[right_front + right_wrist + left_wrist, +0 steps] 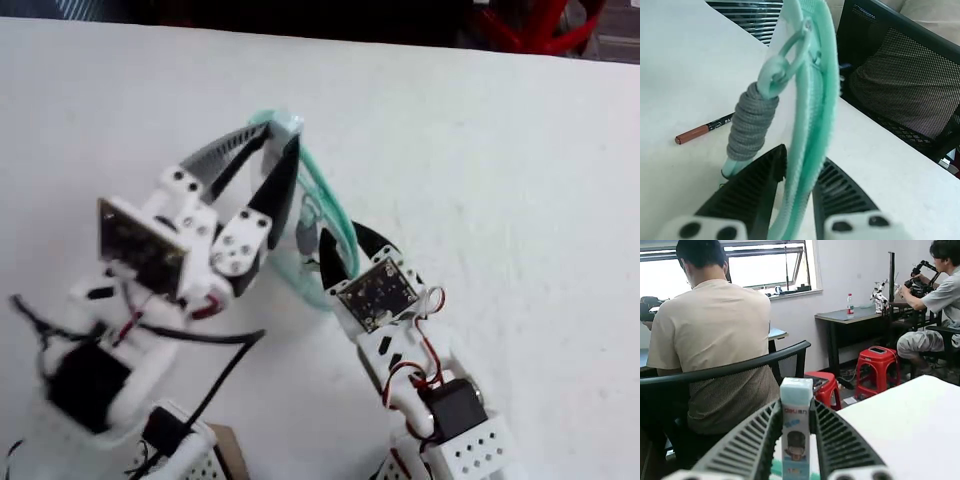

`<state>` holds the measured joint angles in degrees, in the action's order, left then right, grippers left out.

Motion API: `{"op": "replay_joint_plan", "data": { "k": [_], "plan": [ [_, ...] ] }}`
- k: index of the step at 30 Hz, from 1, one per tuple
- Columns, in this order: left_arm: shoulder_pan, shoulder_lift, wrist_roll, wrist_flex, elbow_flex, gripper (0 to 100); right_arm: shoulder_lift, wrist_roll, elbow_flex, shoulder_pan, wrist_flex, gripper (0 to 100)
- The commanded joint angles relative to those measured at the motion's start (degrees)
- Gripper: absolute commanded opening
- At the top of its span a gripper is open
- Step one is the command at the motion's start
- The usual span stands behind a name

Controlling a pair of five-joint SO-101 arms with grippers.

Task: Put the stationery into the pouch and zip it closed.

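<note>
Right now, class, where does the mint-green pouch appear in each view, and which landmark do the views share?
High view: pouch near the centre, white table around it.
Left wrist view: pouch as a green sliver at the bottom edge, beside the eraser.
Right wrist view: pouch in the middle, its zipper edge pinched by the right gripper.
Shared landmark: the white table.

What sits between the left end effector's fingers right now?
A pale blue eraser, upright, clamped between the ribbed fingers of the left end effector. The left wrist view shows it.

Lab: desk, office chair, stools
</note>
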<state>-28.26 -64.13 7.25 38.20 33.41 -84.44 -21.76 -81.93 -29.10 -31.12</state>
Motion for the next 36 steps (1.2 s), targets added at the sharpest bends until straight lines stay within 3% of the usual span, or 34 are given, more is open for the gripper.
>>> {"op": "replay_joint_plan", "data": {
  "k": [1, 10, 24, 36],
  "plan": [
    [0.7, 0.0, -0.4, -12.7, 6.6, 2, 0.4, -0.1, -2.1, 0.3, -0.2, 2.0],
    [7.1, 6.0, -0.6, -19.4, 9.1, 2, 0.4, -0.1, -2.1, 0.3, -0.1, 2.0],
    [5.8, 16.6, -0.6, -21.6, 9.5, 2, 0.4, -0.1, -2.1, 0.3, -0.1, 2.0],
    [6.1, 17.1, -0.6, -22.1, 11.6, 2, 0.4, -0.1, -2.1, 0.4, -0.1, 2.0]
  ]
}}
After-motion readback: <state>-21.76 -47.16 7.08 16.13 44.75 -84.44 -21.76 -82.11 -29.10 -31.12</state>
